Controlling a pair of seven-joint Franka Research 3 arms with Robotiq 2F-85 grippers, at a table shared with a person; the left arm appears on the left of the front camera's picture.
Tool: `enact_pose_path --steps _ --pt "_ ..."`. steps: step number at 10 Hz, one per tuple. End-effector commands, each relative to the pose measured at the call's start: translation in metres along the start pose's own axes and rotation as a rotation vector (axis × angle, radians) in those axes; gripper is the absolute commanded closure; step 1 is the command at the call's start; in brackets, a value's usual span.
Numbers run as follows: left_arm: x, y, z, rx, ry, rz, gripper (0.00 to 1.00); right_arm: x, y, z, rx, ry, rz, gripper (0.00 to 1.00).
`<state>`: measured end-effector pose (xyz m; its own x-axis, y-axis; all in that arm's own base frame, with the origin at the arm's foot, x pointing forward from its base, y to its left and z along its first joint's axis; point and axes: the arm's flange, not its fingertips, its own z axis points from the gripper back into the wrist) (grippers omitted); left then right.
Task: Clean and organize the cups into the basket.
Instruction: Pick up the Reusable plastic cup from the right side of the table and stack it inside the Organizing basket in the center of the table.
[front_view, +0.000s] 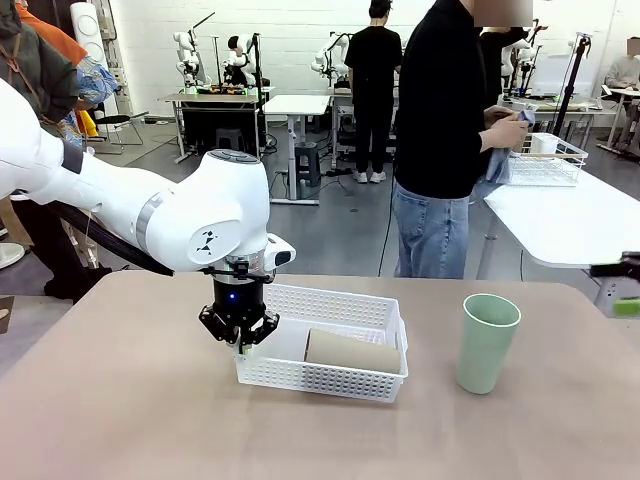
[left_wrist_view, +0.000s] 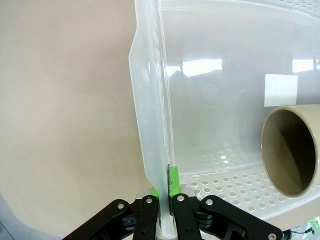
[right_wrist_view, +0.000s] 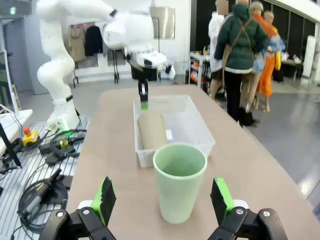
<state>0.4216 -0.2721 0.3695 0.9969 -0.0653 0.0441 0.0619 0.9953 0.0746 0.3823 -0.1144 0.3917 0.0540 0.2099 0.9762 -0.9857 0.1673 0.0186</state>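
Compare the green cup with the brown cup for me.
The green cup is pale mint; the brown cup is matte tan. The green cup stands upright on the table; the brown cup lies on its side inside the basket. Both are tall tapered cups.

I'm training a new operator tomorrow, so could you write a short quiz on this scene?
1. True or false: the right gripper is open, with the green cup standing upright before it.
2. What lies in the basket? A) the green cup B) a tan cup C) nothing
3. Fill in: the left gripper is shut on the basket's end ____.
Key: 1 true; 2 B; 3 wall.
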Motion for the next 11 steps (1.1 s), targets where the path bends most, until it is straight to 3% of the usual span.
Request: enact_pose_path --steps 1,4,8,11 --pt "-0.001 0.0 0.0 0.004 -0.002 0.001 1.0 -0.022 -0.011 -0.024 0.004 0.086 0.019 0.0" --pt "-0.001 0.0 0.0 0.004 -0.002 0.001 1.0 -0.053 -0.029 -0.041 0.017 0.083 0.028 0.0" --pt "-0.001 0.0 0.0 0.004 -0.002 0.001 1.0 -0.084 -0.055 -0.07 0.052 0.177 -0.097 0.0" --pt "-0.001 0.0 0.0 0.004 -0.002 0.001 1.0 -0.086 -0.043 -0.062 0.057 0.16 -0.065 0.0"
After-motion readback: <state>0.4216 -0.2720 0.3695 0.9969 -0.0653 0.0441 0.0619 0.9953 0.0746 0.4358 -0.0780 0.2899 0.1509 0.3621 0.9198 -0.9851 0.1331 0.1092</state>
